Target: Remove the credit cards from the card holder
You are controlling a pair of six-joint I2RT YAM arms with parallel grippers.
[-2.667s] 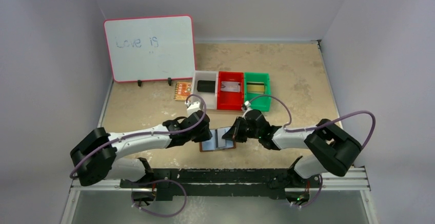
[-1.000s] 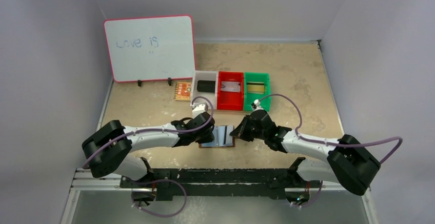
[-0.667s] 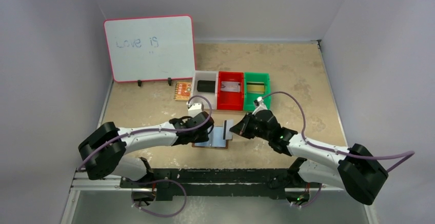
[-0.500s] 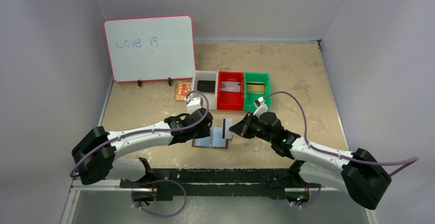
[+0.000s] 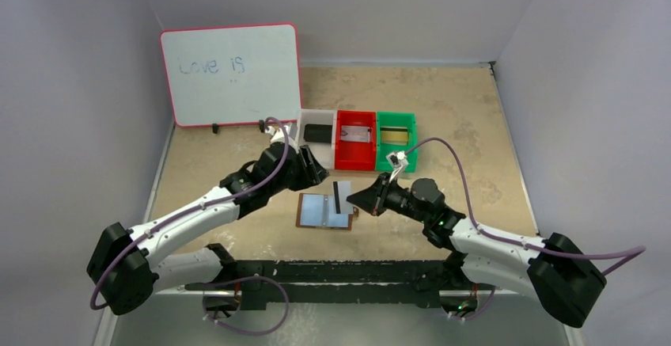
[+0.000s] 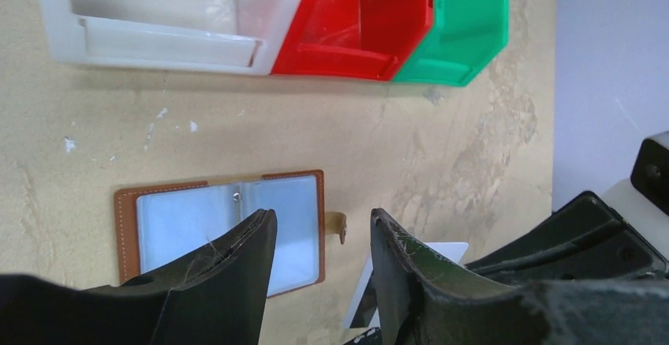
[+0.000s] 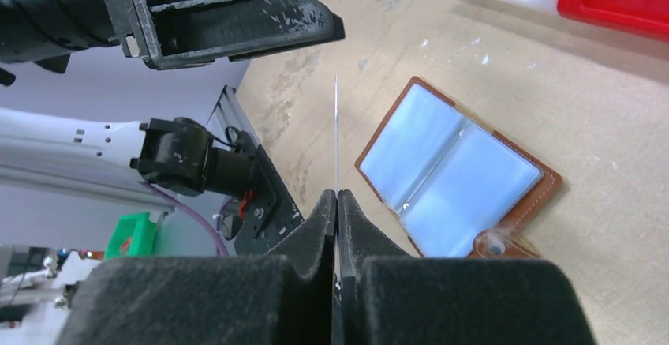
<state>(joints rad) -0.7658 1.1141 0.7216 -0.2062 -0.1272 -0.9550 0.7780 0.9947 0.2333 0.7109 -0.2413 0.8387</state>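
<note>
The card holder (image 5: 320,210) lies open flat on the table, brown rim up and both pale blue panels (image 6: 185,223) showing, its tab (image 7: 495,244) toward the right arm. My right gripper (image 5: 356,200) is shut on one credit card (image 5: 342,195), held just above the holder's right end. That card (image 7: 337,128) shows edge-on in the right wrist view, rising from the closed right gripper (image 7: 337,196). My left gripper (image 5: 315,175) hovers open and empty behind the holder. In the left wrist view the left gripper (image 6: 322,217) frames the holder's right edge and the white card (image 6: 443,252).
Three bins stand in a row behind: white (image 5: 305,118), red (image 5: 342,153) and green (image 5: 411,124), each with something flat or dark inside. A whiteboard (image 5: 231,74) leans at the back left. The arm bases' rail (image 5: 340,271) runs along the near edge.
My left gripper has opened, lifted off the holder and drawn back toward the white bin. My right gripper has pulled a card clear of the holder and raised it.
</note>
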